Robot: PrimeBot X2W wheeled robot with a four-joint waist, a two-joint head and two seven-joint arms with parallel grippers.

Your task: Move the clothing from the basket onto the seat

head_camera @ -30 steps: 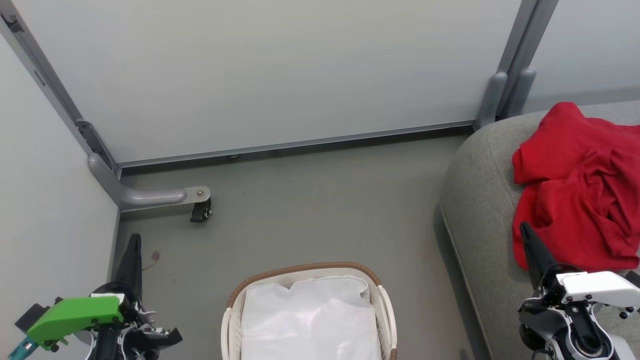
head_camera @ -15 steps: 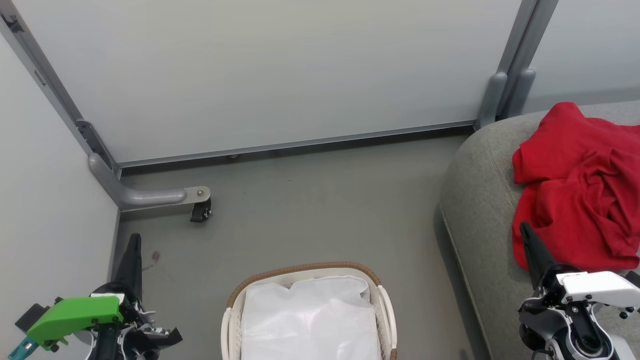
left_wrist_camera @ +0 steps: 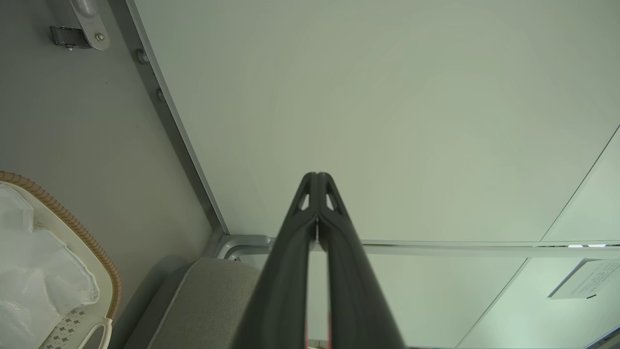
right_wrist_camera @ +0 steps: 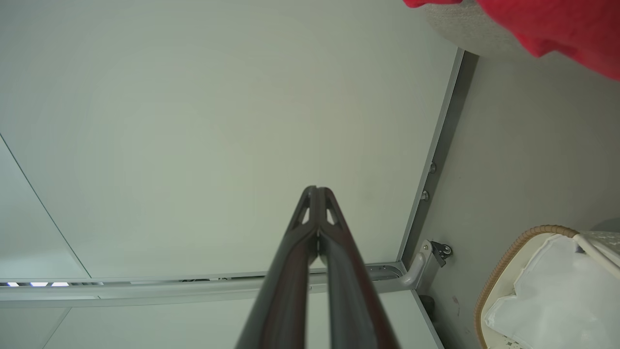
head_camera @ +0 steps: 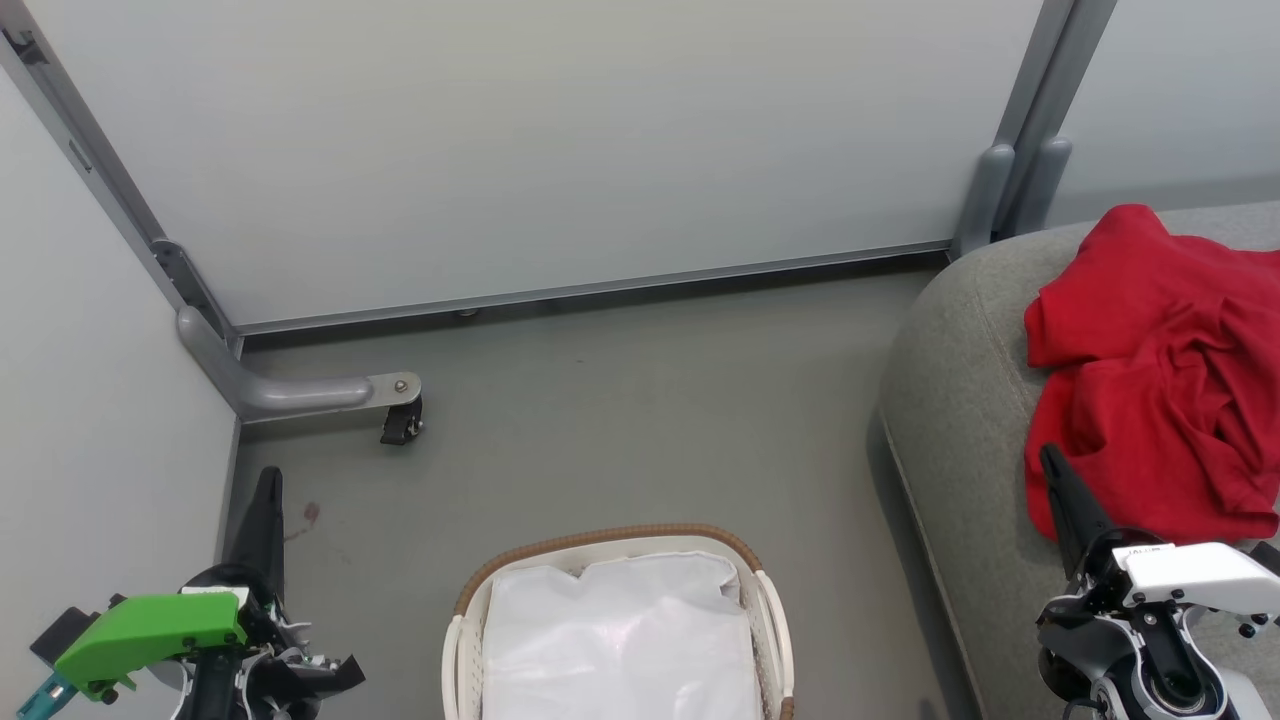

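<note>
Red clothing [head_camera: 1160, 380] lies crumpled on the grey seat [head_camera: 950, 420] at the right of the head view; an edge of the clothing [right_wrist_camera: 557, 29] shows at the top right of the right wrist view. The white basket [head_camera: 470, 630] with its brown rim stands on the floor at bottom centre, holding a white liner [head_camera: 620, 640]. My left gripper [head_camera: 268, 480] is at the lower left, shut and holding nothing, its tips [left_wrist_camera: 317, 175] pressed together. My right gripper [head_camera: 1050, 458] is shut and holding nothing at the lower right, in front of the clothing's lower edge.
Pale partition panels [head_camera: 560, 140] close off the back and left, with grey metal posts [head_camera: 1010, 150] and a caster foot [head_camera: 400, 420] sticking out onto the grey floor [head_camera: 650, 420]. The floor lies open between basket, seat and panels.
</note>
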